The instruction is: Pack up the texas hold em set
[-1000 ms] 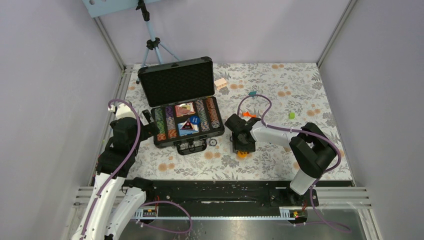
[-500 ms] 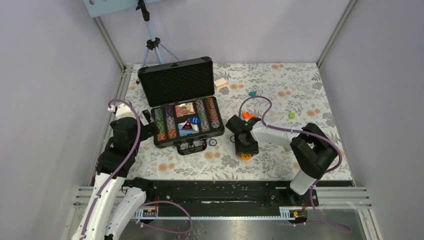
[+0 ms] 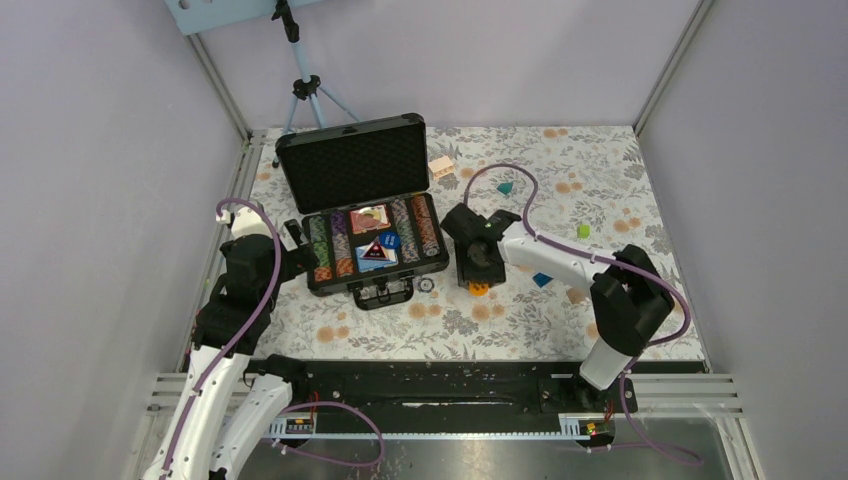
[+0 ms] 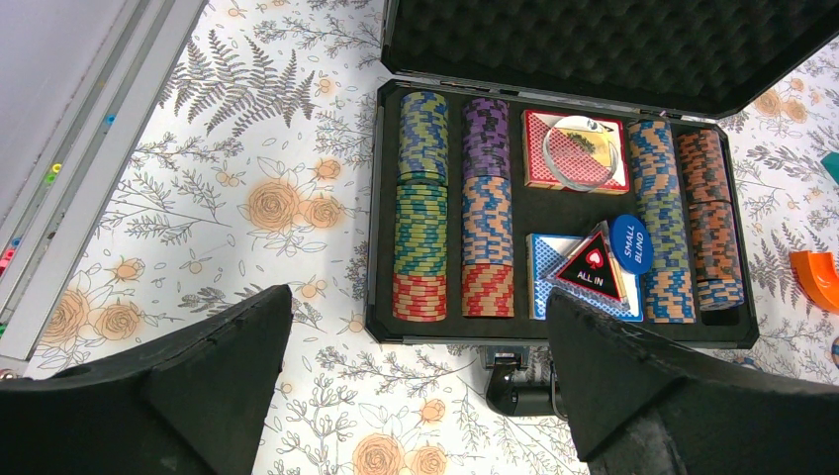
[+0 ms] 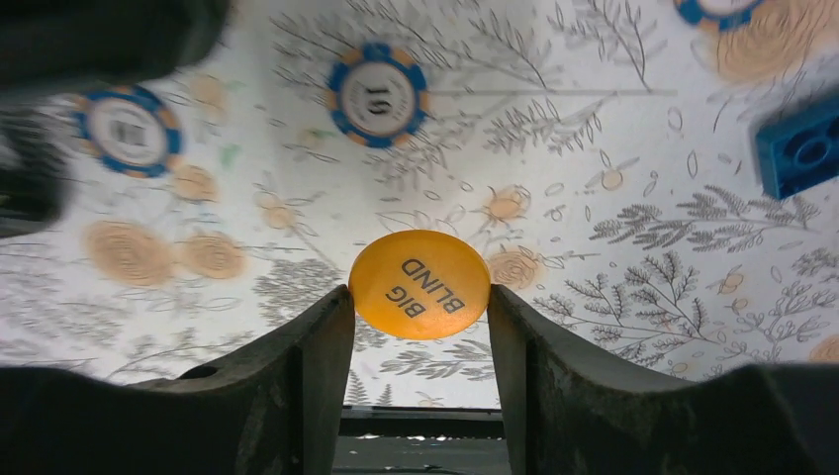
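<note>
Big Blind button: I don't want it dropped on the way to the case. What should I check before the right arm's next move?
1. Big Blind button pinched by the right end effector: ok.
2. Lid of the case raised, tray reachable: ok.
3. The left end effector open, beside the case, off the tray: ok.
4. Free spot near the Small Blind button: cannot tell.
5. All chips packed: not ok, loose chips lie on the table.
</note>
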Available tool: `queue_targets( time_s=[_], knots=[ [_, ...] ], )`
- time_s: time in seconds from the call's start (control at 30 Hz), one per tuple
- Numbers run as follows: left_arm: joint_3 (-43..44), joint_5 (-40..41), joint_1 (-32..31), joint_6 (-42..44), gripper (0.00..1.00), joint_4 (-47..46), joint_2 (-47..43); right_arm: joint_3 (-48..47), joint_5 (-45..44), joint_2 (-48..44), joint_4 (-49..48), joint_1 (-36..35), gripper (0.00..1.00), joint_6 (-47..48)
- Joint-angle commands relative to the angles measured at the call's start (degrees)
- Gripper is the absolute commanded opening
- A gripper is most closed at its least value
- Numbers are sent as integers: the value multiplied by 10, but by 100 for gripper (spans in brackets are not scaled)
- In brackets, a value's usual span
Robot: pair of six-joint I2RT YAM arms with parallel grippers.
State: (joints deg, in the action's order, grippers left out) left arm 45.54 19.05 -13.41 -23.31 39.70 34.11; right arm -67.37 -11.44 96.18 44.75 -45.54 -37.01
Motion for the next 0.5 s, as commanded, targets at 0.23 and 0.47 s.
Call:
queue_targets(
  time_s=[0.23,0.47],
  knots=[
    [-1,2,-2,9,99,-25,-9,-327,14,165,72,-39,58,64],
    [-3,4,-2,9,99,-25,-11,-583,35,336,122,-61,58,101]
  ],
)
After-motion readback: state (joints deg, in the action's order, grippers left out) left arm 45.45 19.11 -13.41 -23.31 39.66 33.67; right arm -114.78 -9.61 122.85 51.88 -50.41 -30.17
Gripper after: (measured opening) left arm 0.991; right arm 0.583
